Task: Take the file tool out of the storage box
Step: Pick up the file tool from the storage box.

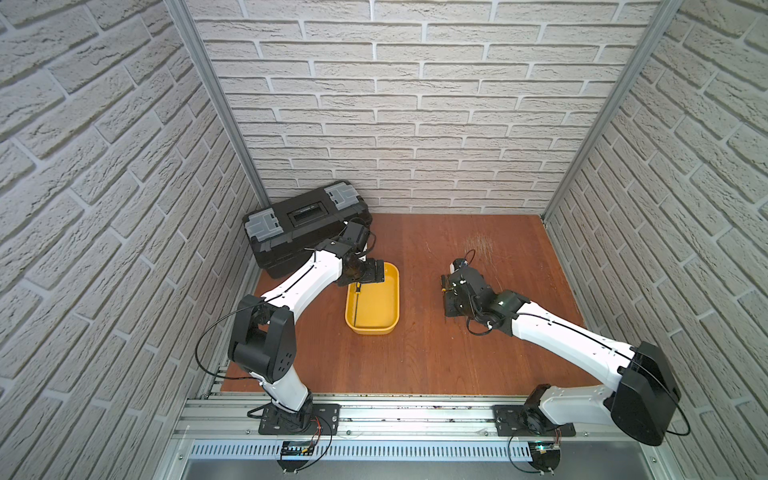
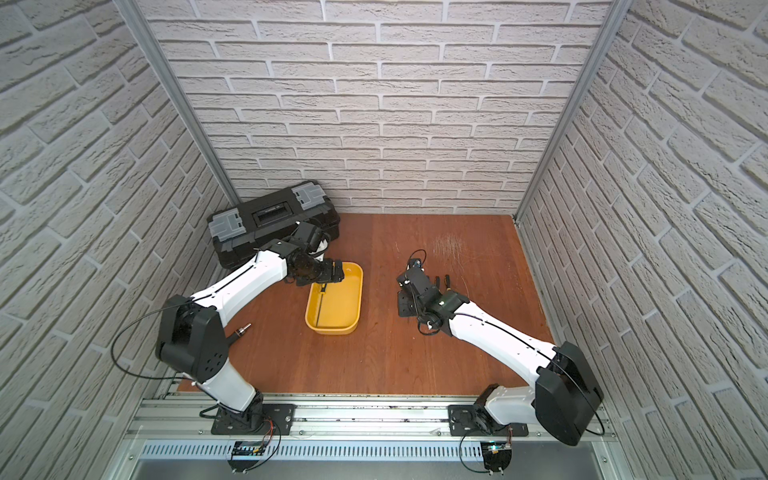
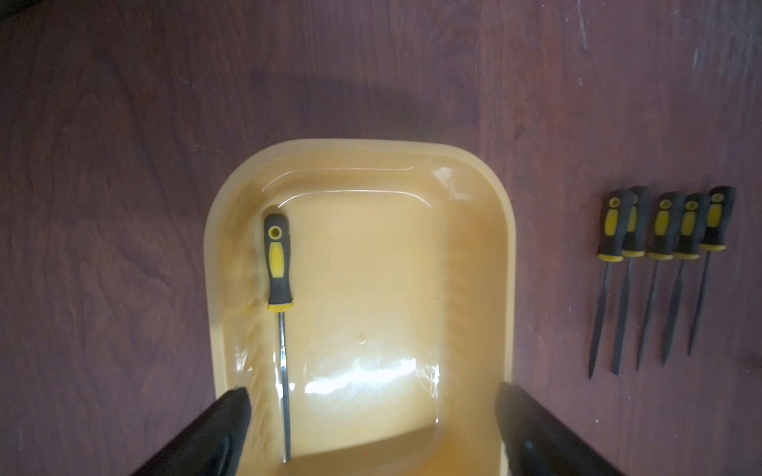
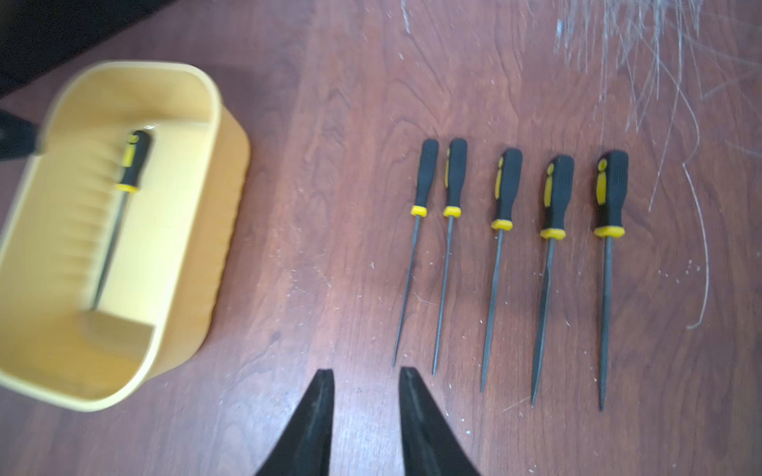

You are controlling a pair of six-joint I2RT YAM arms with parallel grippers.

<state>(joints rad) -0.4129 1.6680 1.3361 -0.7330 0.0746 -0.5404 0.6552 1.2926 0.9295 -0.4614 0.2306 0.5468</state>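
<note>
My left pincer (image 3: 371, 393) hangs wide open over one end of the yellow storage box (image 3: 510, 255), with nothing in its grip. Below it a single file (image 3: 279, 263) lies flat on the box floor, close along one long wall. My right pincer (image 4: 366, 371) stands a little apart over the bare table (image 4: 330, 206), nothing between its fingers. Just beyond it five files (image 4: 506, 185) lie side by side on the wood, outside the box. Farthest back, a black toolbox (image 1: 307, 224) sits by the brick wall.
</note>
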